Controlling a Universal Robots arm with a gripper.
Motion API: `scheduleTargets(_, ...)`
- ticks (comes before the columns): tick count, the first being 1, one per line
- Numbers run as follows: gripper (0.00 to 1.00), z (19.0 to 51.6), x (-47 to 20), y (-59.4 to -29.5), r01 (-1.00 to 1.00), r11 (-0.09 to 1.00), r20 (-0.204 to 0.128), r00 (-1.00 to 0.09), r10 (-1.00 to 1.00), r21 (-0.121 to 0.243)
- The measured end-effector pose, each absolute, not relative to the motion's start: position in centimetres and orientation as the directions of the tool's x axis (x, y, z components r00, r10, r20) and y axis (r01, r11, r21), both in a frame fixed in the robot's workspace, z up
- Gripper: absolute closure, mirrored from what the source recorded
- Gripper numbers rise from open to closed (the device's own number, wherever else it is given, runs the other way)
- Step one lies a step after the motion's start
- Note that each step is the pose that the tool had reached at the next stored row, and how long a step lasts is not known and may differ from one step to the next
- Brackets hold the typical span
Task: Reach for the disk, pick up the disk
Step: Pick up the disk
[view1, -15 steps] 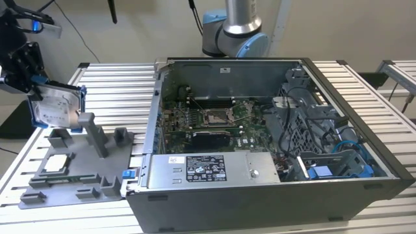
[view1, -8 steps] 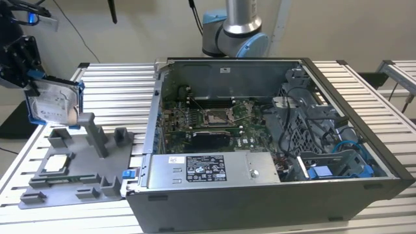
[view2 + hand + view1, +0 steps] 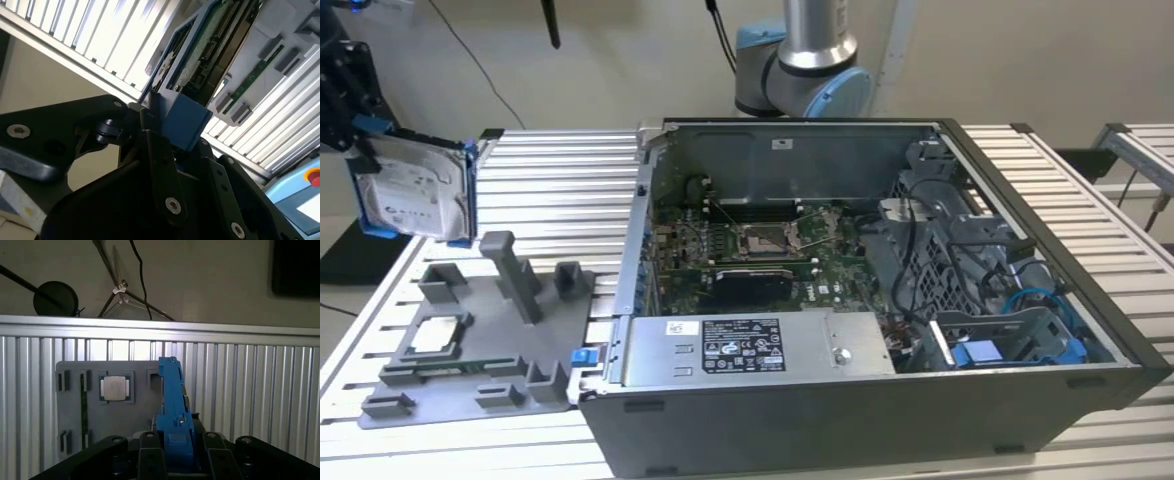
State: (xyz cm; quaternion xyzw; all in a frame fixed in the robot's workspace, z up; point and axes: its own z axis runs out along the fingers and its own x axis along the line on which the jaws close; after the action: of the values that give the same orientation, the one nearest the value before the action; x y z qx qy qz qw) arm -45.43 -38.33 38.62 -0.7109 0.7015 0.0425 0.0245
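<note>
You have the disk (image 3: 411, 190) in hand: the gripper (image 3: 360, 130) is closed on it at the exterior view's left, and the drive hangs below it, tilted, with its white label facing the camera. It looks clear of the slatted worktop (image 3: 560, 180) and sits beyond the far end of the grey fixture tray (image 3: 454, 390), well apart from the open computer case (image 3: 881, 400). In the first wrist view you look along the drive edge-on, and the blue bracket (image 3: 172, 405) stands up between the fingers (image 3: 150, 455), so the hold appears to be on the bracket's end, not on the metal body. That is the point to watch. Most of the weight hangs away from the grip, and a plastic frame can flex or slip, so move slowly and avoid sudden wrist turns that would swing the drive. Check in the second wrist view that the bracket's blue block is seated squarely between the jaws and is not creeping out. Mind the lower corner too: in the exterior view it hangs near the tall post (image 3: 514, 275) of the tray, though how far apart they are in depth cannot be told. The square chip (image 3: 115, 388) rests in its pocket on that tray, so hold the drive high enough that nothing brushes it.
</note>
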Motion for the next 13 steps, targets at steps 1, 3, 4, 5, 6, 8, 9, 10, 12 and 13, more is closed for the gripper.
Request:
scheduleTargets(1,1.00,39.0,-45.4,-38.3,-1.000,-0.014,-0.095,0.012,-0.995,0.023)
scheduleTargets(3,1.00,39.8,-45.5,-38.3,-1.000,-0.014,-0.095,0.012,-0.995,0.021)
scheduleTargets(4,1.00,40.3,-45.5,-38.3,-1.000,-0.014,-0.095,0.012,-0.995,0.020)
scheduleTargets(5,1.00,40.7,-45.5,-38.3,-1.000,-0.014,-0.095,0.012,-0.995,0.019)
scheduleTargets(6,1.00,41.0,-45.6,-38.3,-1.000,-0.014,-0.095,0.013,-0.995,0.018)
scheduleTargets(8,1.00,41.6,-45.6,-38.3,-1.000,-0.014,-0.095,0.013,-0.995,0.017)
scheduleTargets(9,1.00,41.9,-45.6,-38.3,-1.000,-0.014,-0.094,0.013,-0.995,0.017)
scheduleTargets(10,1.00,42.3,-45.6,-38.3,-1.000,-0.014,-0.094,0.013,-0.995,0.017)
scheduleTargets(12,1.00,43.1,-45.6,-38.3,-1.000,-0.014,-0.094,0.013,-0.996,0.016)
scheduleTargets(13,1.00,43.5,-45.6,-38.3,-1.000,-0.014,-0.094,0.013,-0.995,0.015)
